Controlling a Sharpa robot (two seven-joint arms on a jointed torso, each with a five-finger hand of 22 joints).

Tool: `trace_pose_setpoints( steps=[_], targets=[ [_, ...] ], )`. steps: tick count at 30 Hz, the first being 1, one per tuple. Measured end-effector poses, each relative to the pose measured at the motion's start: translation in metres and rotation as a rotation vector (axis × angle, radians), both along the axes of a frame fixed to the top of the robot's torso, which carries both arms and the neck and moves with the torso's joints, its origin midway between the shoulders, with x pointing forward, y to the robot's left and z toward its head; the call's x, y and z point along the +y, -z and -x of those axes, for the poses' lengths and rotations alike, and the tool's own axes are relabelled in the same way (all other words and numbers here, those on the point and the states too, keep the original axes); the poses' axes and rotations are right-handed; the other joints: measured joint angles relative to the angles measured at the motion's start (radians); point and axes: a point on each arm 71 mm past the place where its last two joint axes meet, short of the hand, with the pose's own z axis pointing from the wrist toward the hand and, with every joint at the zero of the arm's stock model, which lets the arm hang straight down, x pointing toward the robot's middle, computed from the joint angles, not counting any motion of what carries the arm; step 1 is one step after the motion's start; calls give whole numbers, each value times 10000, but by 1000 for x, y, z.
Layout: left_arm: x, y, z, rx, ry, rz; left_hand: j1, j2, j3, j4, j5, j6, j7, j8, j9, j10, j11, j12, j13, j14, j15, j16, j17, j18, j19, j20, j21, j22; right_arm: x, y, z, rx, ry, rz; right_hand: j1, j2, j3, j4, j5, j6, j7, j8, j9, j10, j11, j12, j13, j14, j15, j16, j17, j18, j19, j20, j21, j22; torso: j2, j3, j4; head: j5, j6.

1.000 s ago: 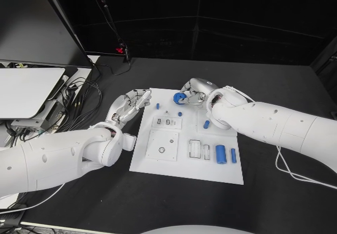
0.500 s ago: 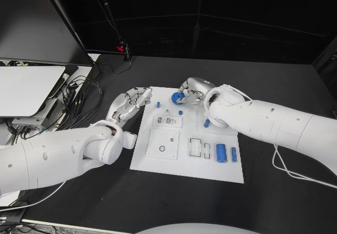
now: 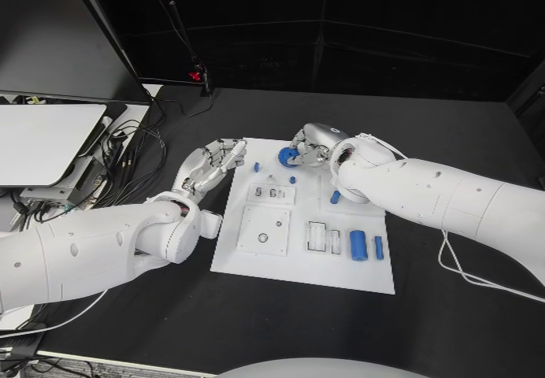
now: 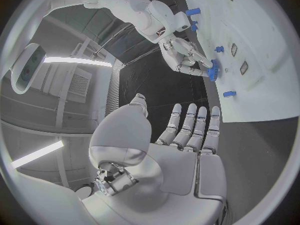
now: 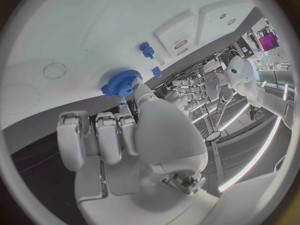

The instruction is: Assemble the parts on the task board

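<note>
On the task board (image 3: 256, 260), blue parts (image 3: 357, 247) lie near right. Farther, the left hand (image 3: 210, 167) hovers spread at its left edge. At the far edge, the right hand (image 3: 306, 150) pinches the blue gear (image 3: 290, 157) just above the board.

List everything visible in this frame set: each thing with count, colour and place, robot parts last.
task board: one, white, middle of the black table.
gear: one, blue, toothed, held by the right hand over the board's far end.
small pegs: two, blue, at the board's far end, near the gear.
large cylinder: one, blue, lying on the board's near right part.
slim cylinders: two, blue, one beside the large cylinder, one farther up under the right arm.
table: one, black.
monitor: one, white-backed, off the table's left side, cables beside it.
left hand: silver, fingers apart, beside the board's left edge, holding nothing.
right hand: silver, pinching the gear.
</note>
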Motion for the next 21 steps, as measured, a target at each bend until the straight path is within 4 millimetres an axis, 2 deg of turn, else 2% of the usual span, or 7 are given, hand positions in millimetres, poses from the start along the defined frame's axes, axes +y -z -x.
trace_pose_setpoints(
  steps=[12, 19, 21],
  targets=[
    [0, 0, 0, -1, 4, 1, 53, 53, 0, 0, 53, 0, 0, 0, 0, 0, 0, 0, 0, 0, 0, 0, 0, 0, 0, 0, 0, 0, -2, 1, -4, 25, 124, 137, -61, -60, 48, 9, -56, 15, -18, -93, -8, 0, 0, 0, 0, 0, 0, 0, 0, 1, 0, 0, 0, 0, 0, 1, -6, 10, -7],
    [0, 0, 0, -2, -1, -1, 53, 53, 0, 0, 53, 0, 0, 0, 0, 0, 0, 0, 0, 0, 0, 0, 0, 1, 0, 0, 0, 0, 0, 2, -4, 74, 115, 189, -61, -60, 63, -6, -109, -115, -147, -245, -8, 0, 0, 0, 0, 0, 0, 0, 0, 1, 0, 0, 0, 0, 0, 1, -12, 13, -19],
    [0, 0, 0, -2, -2, -1, 53, 53, 0, 0, 53, 0, 0, 0, 0, 0, 0, 0, 0, 0, 0, 0, 0, 1, 0, 0, 0, 0, 0, 2, -4, 114, 114, 219, -63, -59, 111, -2, -167, -297, -252, -370, 1, -11, -103, 0, 0, 0, 0, 0, -1, 1, 0, 0, 0, 0, 0, 1, -12, 13, -24]
  ],
)
